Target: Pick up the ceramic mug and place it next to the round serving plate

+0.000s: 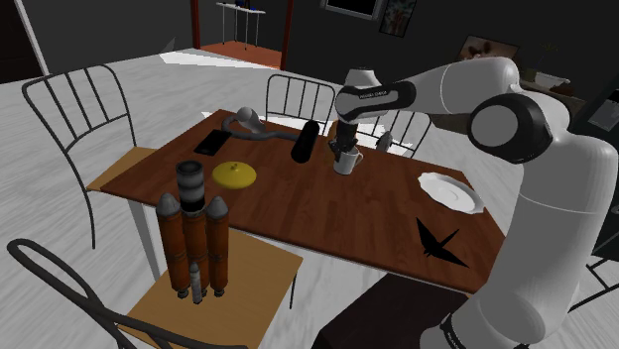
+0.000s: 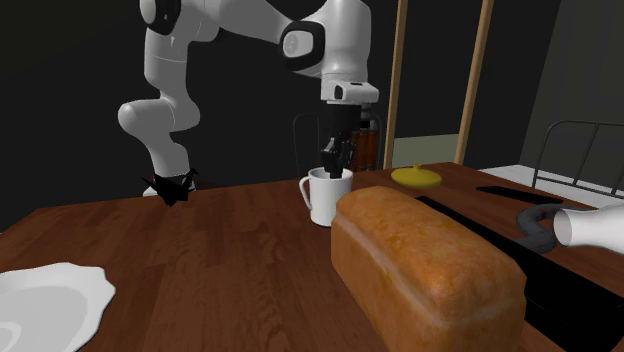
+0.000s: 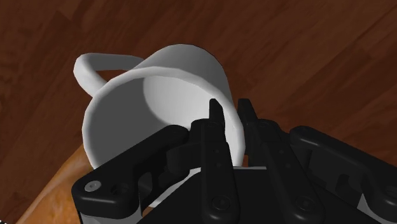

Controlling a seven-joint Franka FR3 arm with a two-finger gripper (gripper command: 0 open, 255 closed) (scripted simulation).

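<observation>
- A brown rectangular wooden table [image 1: 327,213] is shown, and the plain white handled mug [image 2: 324,200] appears to rest upright on it.
- The white arm with dark joints [image 1: 516,149] is stretched over the mug from the shoulder view's right.
- An orange and grey model rocket [image 1: 195,233] is stood on a chair seat, well apart from the mug toward the shoulder view's lower left.
- A golden-brown bread loaf [image 2: 420,265] is laid just beside the mug, on the second exterior view's right of it.
- The round white serving plate [image 1: 451,191] is seen well apart from the mug, to the shoulder view's right of it.
- A black folded-paper bird [image 1: 439,241] is set well apart from the mug, toward the shoulder view's lower right.
- A yellow domed disc [image 1: 235,174] is placed to the shoulder view's left of the mug.
- The all-black two-finger gripper [image 3: 232,113] is lowered onto the mug's rim, opposite the handle. The jaws are clenched on the mug's wall, with one finger inside the mug and the other outside.
</observation>
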